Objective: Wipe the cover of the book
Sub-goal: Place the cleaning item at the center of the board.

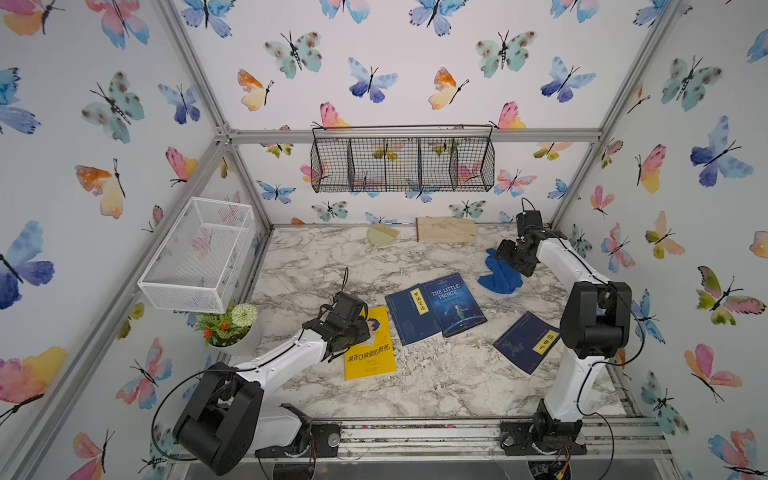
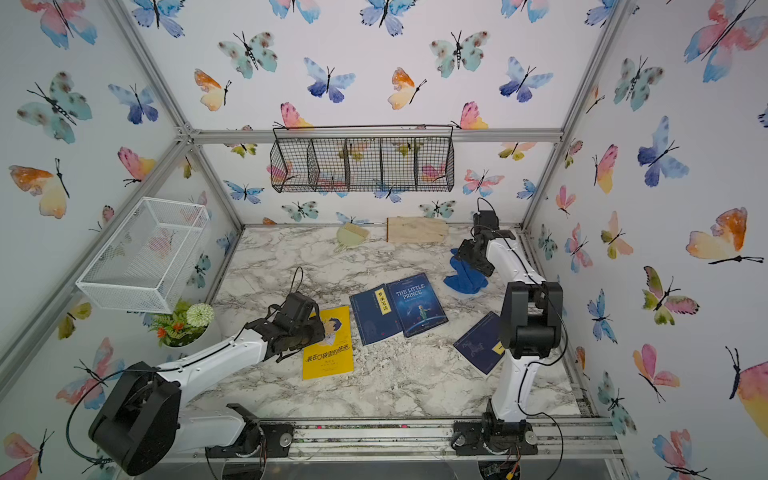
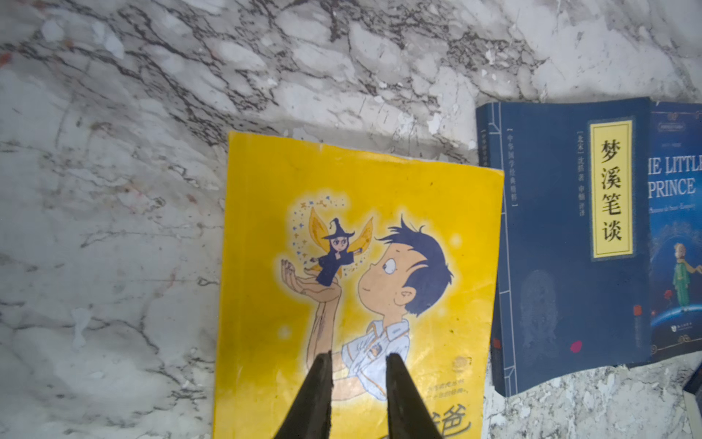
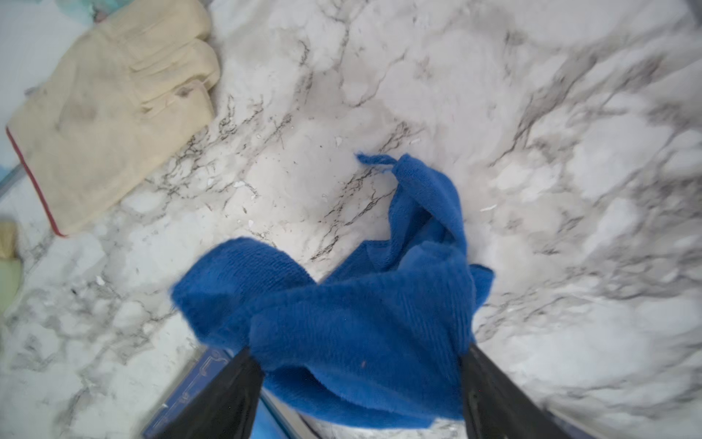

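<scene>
A yellow book (image 1: 372,353) with a cartoon boy on its cover (image 3: 361,228) lies flat on the marble table, front left of centre. My left gripper (image 3: 359,355) hovers over its cover, fingers a little apart, open with nothing between them; in both top views it (image 1: 353,332) covers the book's upper left corner. At the back right a crumpled blue cloth (image 1: 500,278) lies on the table. My right gripper (image 4: 359,347) stands wide open, one finger on either side of the cloth (image 4: 361,304). I cannot tell whether the fingers touch it.
A dark blue book with a yellow label (image 1: 409,313) and The Little Prince (image 1: 453,303) lie overlapped at centre; another dark blue book (image 1: 523,343) lies by the right arm. A cream glove (image 1: 446,229) and a green brush (image 1: 381,235) lie at the back. A plant pot (image 1: 228,328) stands under a white wire basket (image 1: 199,253).
</scene>
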{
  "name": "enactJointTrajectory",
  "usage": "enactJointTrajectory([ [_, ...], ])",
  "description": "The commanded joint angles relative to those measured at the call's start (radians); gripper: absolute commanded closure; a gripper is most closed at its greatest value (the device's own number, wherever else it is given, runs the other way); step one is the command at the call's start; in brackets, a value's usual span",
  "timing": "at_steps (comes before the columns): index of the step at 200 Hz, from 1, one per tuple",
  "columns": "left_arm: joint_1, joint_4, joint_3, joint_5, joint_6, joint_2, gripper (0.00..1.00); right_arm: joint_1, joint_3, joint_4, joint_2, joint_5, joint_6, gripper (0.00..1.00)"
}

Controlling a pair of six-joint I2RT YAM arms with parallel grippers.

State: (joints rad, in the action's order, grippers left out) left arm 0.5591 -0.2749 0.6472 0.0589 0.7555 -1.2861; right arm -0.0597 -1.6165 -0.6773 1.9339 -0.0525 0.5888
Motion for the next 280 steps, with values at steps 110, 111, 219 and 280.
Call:
enactJointTrajectory([
  [110,0.232,0.545,0.090,-0.198,-0.098,-0.164,0.51,0.036,0.117,-0.054,-0.141,0.208,-0.008,0.17],
  [111,0.233,0.549,0.096,-0.200,-0.097,-0.168,0.51,0.036,0.123,-0.045,-0.147,0.212,-0.006,0.17],
  [219,0.409,0.923,0.701,-0.242,0.046,-0.855,0.49,0.202,0.284,0.081,-0.141,0.429,0.026,0.18],
  [280,0.407,0.983,0.998,-0.277,0.090,-1.112,0.52,0.244,0.280,0.100,-0.061,0.512,0.040,0.18],
])
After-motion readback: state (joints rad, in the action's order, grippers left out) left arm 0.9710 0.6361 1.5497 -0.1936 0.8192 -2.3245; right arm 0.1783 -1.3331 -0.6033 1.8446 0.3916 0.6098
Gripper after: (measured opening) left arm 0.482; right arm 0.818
